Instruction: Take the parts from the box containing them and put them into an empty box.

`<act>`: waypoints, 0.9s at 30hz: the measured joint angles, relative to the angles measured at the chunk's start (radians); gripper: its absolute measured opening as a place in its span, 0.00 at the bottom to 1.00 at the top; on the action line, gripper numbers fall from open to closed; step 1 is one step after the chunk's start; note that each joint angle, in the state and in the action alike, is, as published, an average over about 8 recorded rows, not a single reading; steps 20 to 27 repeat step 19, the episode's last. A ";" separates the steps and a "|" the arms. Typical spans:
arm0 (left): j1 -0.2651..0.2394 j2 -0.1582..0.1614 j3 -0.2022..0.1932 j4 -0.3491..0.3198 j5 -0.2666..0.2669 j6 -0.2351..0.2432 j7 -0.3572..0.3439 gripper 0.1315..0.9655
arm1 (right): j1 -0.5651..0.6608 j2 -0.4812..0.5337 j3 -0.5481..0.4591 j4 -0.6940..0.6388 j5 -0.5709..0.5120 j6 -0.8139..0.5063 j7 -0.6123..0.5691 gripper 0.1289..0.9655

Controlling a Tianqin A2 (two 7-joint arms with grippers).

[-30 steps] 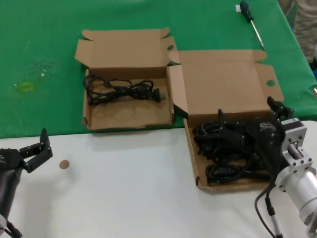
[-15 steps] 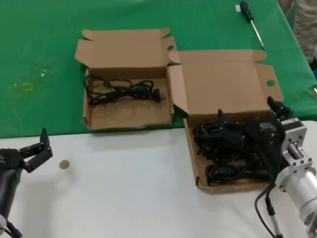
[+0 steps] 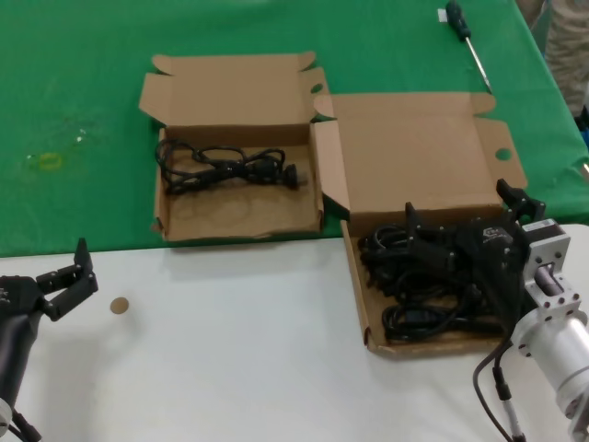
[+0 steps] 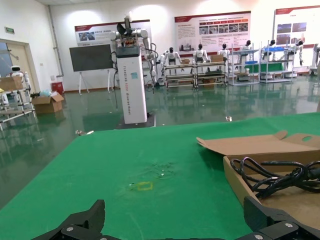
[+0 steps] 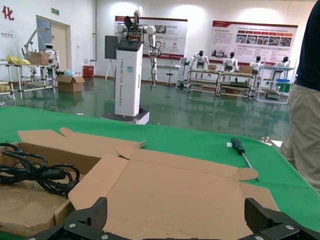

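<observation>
**One cord across, a tangle still to move**

The table (image 3: 230,350) is bare white along its near edge and draped in smooth green cloth (image 3: 83,83) behind.

The full box (image 3: 419,166), the wider of two shallow brown cardboard mailers, sits toward the right edge with its near end on the white strip. Its broad lid lies open flat, slant-flapped, with a round punched hole. In its tray lies a heap of cords (image 3: 405,318), thin, black and rubbery, with chunky plugs. Most of the work looks undone.

The other box (image 3: 235,92) touches it on the left, wholly on the cloth, narrower, with a ragged front wall. It already holds one cord (image 3: 225,168), a long slim coil across the far half of its floor.

The right gripper (image 3: 460,244) hangs low over the heap, jaws spread, gripping nothing visible.

The left gripper (image 3: 74,276) waits near the left edge, jaws apart and empty.

A screwdriver (image 3: 467,41) lies at the far right corner.
</observation>
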 joint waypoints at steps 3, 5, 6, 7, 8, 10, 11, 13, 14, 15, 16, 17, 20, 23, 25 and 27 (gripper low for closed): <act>0.000 0.000 0.000 0.000 0.000 0.000 0.000 1.00 | 0.000 0.000 0.000 0.000 0.000 0.000 0.000 1.00; 0.000 0.000 0.000 0.000 0.000 0.000 0.000 1.00 | 0.000 0.000 0.000 0.000 0.000 0.000 0.000 1.00; 0.000 0.000 0.000 0.000 0.000 0.000 0.000 1.00 | 0.000 0.000 0.000 0.000 0.000 0.000 0.000 1.00; 0.000 0.000 0.000 0.000 0.000 0.000 0.000 1.00 | 0.000 0.000 0.000 0.000 0.000 0.000 0.000 1.00; 0.000 0.000 0.000 0.000 0.000 0.000 0.000 1.00 | 0.000 0.000 0.000 0.000 0.000 0.000 0.000 1.00; 0.000 0.000 0.000 0.000 0.000 0.000 0.000 1.00 | 0.000 0.000 0.000 0.000 0.000 0.000 0.000 1.00; 0.000 0.000 0.000 0.000 0.000 0.000 0.000 1.00 | 0.000 0.000 0.000 0.000 0.000 0.000 0.000 1.00; 0.000 0.000 0.000 0.000 0.000 0.000 0.000 1.00 | 0.000 0.000 0.000 0.000 0.000 0.000 0.000 1.00; 0.000 0.000 0.000 0.000 0.000 0.000 0.000 1.00 | 0.000 0.000 0.000 0.000 0.000 0.000 0.000 1.00; 0.000 0.000 0.000 0.000 0.000 0.000 0.000 1.00 | 0.000 0.000 0.000 0.000 0.000 0.000 0.000 1.00; 0.000 0.000 0.000 0.000 0.000 0.000 0.000 1.00 | 0.000 0.000 0.000 0.000 0.000 0.000 0.000 1.00; 0.000 0.000 0.000 0.000 0.000 0.000 0.000 1.00 | 0.000 0.000 0.000 0.000 0.000 0.000 0.000 1.00; 0.000 0.000 0.000 0.000 0.000 0.000 0.000 1.00 | 0.000 0.000 0.000 0.000 0.000 0.000 0.000 1.00; 0.000 0.000 0.000 0.000 0.000 0.000 0.000 1.00 | 0.000 0.000 0.000 0.000 0.000 0.000 0.000 1.00; 0.000 0.000 0.000 0.000 0.000 0.000 0.000 1.00 | 0.000 0.000 0.000 0.000 0.000 0.000 0.000 1.00; 0.000 0.000 0.000 0.000 0.000 0.000 0.000 1.00 | 0.000 0.000 0.000 0.000 0.000 0.000 0.000 1.00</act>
